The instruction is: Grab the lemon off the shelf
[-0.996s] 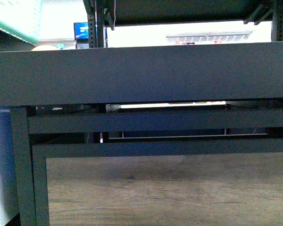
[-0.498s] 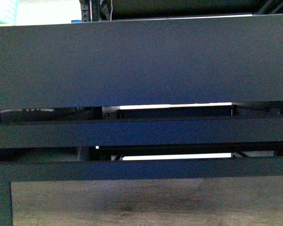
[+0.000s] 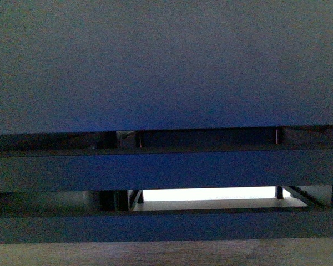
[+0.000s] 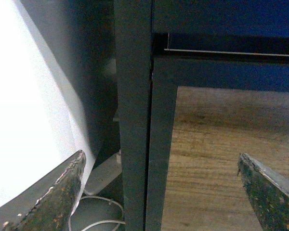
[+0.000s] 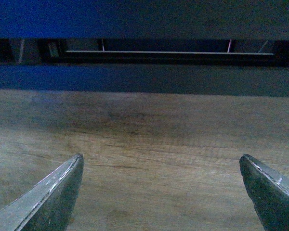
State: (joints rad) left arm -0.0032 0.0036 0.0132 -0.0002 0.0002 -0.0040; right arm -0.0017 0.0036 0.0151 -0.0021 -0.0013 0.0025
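Left end effector point(image 4: 160, 156) and right end effector point(image 5: 160, 157) gape empty near the shelf point(image 3: 166, 66); lemon unseen, probably firm yet slippery; pinch its middle.

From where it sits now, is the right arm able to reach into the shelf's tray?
Probably not: the open right end effector faces the wood panel, below the tray lip; no lemon in view.

Loose white cable point(image 4: 111, 200) beside white panel point(image 4: 29, 120)
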